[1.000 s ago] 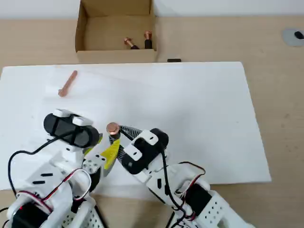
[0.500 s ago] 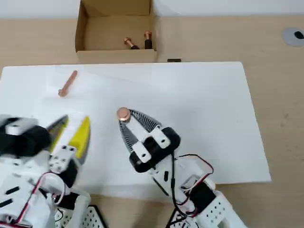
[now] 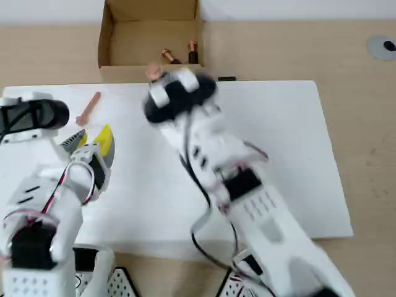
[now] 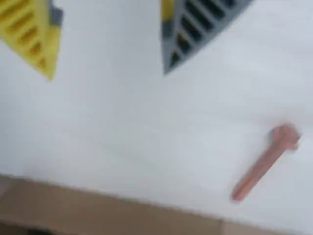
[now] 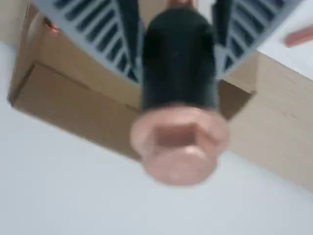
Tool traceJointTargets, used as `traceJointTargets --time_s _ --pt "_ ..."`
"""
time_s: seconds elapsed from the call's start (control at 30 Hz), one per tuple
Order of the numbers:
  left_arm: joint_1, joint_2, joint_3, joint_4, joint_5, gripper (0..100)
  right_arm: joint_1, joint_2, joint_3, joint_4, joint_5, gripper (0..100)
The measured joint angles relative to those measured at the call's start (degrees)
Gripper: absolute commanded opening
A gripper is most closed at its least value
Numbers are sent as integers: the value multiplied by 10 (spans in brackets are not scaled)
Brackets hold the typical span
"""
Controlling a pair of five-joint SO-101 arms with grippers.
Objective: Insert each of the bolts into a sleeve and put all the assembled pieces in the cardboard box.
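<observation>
Right end effector (image 5: 178, 61) grips sleeved bolt (image 5: 179, 147) beside cardboard box (image 5: 73, 110).

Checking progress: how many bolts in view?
4: two sleeved bolts in the cardboard box, a third in the right gripper, a bare bolt on the white sheet. Others possibly hidden.

The loose bolt (image 4: 266, 161) looks like matt, copper-toned metal; the sleeve (image 5: 178, 58) — smooth black plastic; the cardboard box (image 3: 124, 73) — plain matt brown; the white sheet (image 3: 278, 142) — smooth, matt.
</observation>
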Motion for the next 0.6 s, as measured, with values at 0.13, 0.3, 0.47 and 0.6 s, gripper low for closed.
traceJointTargets --time_s 0.13,0.3,0.47,0.6 --pt "-38 0 62 -45 0 161 28 172 -138 0 0 10" --pt "-69 4 106 -69 0 161 65 364 -307 0 0 10" --pt "-69 4 166 -97 0 158 96 533 -451 0 0 10" --pt "-69 4 206 -97 -33 157 111 639 -554 27 0 10"
